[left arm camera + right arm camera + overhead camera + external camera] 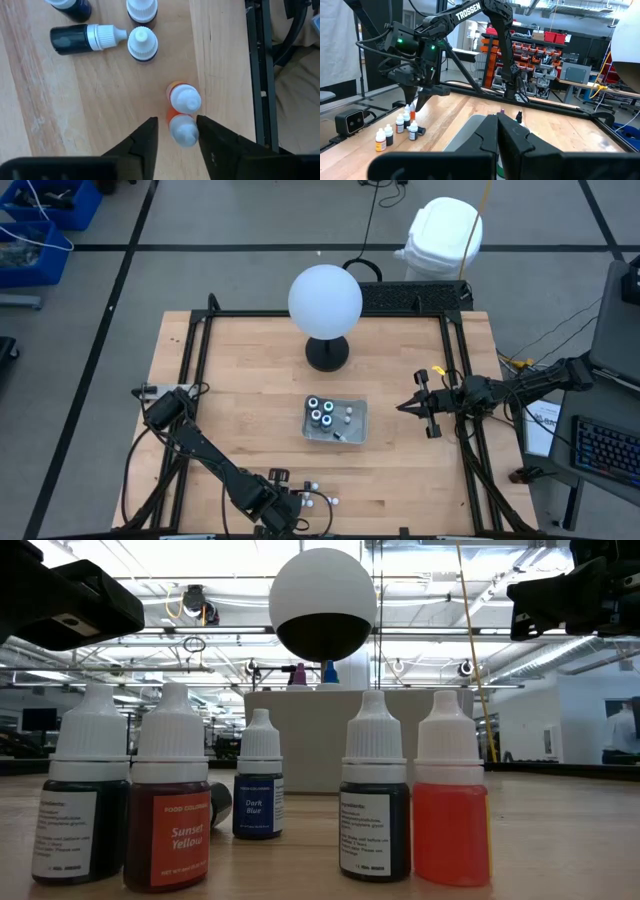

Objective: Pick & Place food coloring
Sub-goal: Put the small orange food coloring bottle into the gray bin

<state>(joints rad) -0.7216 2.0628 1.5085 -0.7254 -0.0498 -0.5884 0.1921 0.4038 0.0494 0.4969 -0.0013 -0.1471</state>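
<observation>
Several small white-capped food coloring bottles [142,42] stand in a group at the table's near edge [318,500]; one dark bottle [82,39] lies on its side. Two orange bottles stand upright, one behind the other [185,97]. My left gripper [177,122] points steeply down over the nearer orange bottle [183,131], open, with one finger on each side of its cap. Dark round bottles [320,412] sit in the grey tray [358,430] at mid-table. My right gripper [400,406] hovers shut and holds nothing, right of the tray. My left gripper comes from above at the white cap [186,134] of the nearer orange bottle. One finger [207,137] stands right at the cap's side, and whether it touches I cannot tell. A gap shows between the other finger [149,137] and the cap. The bottle stands upright on the table.
A big white globe on a black base [325,298] stands at the far middle of the table. A black frame rail [260,75] runs close beside the orange bottles. Bare wood lies between the tray and the bottle group.
</observation>
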